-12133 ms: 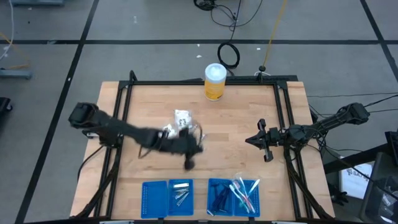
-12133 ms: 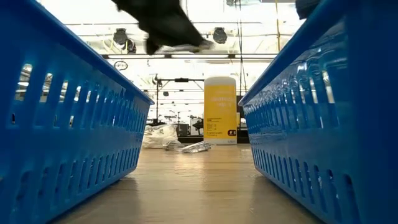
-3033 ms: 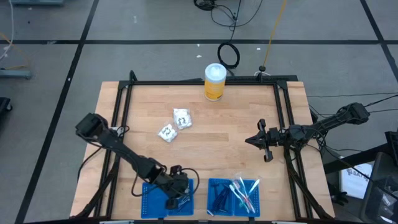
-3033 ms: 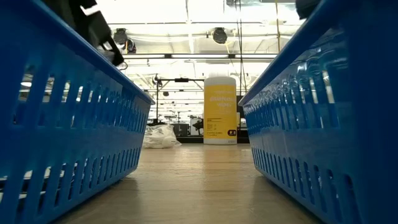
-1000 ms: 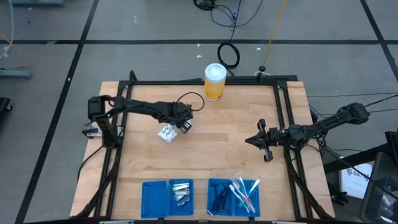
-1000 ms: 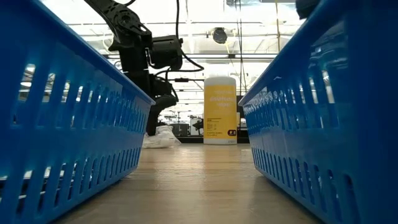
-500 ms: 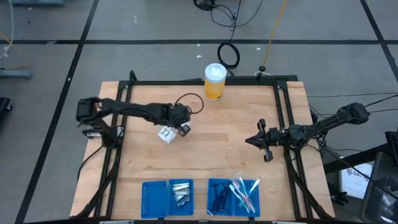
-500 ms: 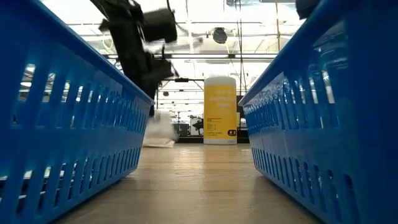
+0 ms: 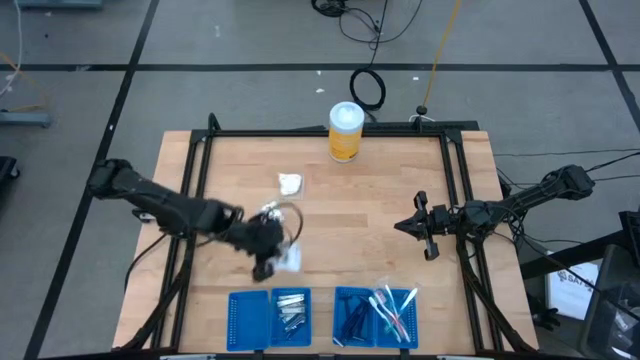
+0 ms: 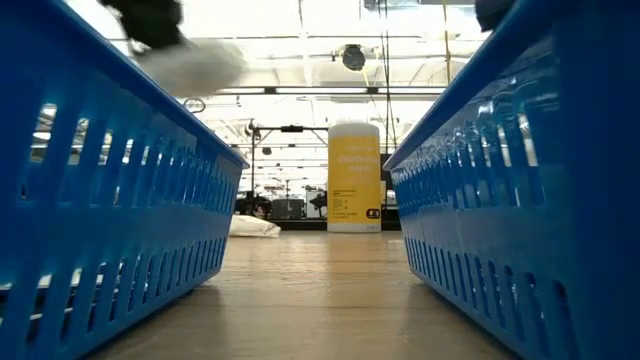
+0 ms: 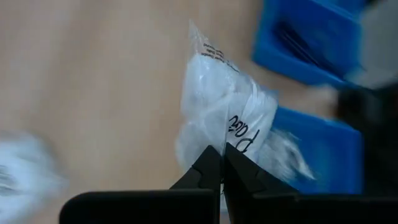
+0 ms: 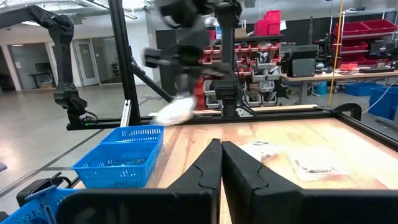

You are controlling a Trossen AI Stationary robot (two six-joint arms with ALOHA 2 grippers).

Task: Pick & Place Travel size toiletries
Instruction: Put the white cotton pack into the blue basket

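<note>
The left pincer (image 11: 222,163) is seen closed on a small white packet (image 11: 227,118), pinched by its lower edge between the dark fingertips; printed lettering on the packet is only partly readable. From above, this pincer (image 9: 272,262) is held over the front-left part of the desk (image 9: 370,210), just behind the left blue tray (image 9: 248,320), with the packet (image 9: 290,258) smeared by motion blur so that its outline cannot be made out. In the low view the same packet (image 10: 200,62) appears only as a pale blur high above the tray wall (image 10: 120,210). A second white packet (image 9: 290,183) lies on the desk behind, well apart from the pincer, near a yellow canister (image 9: 345,132) at the rear edge. Silver tubes (image 9: 290,308) are seen in the left tray, dark sticks (image 9: 352,318) and clear-wrapped brushes (image 9: 393,305) in the right tray (image 9: 412,335), their number hard to tell. The right pincer (image 9: 402,226) is held shut, empty, near the right side of the desk.
</note>
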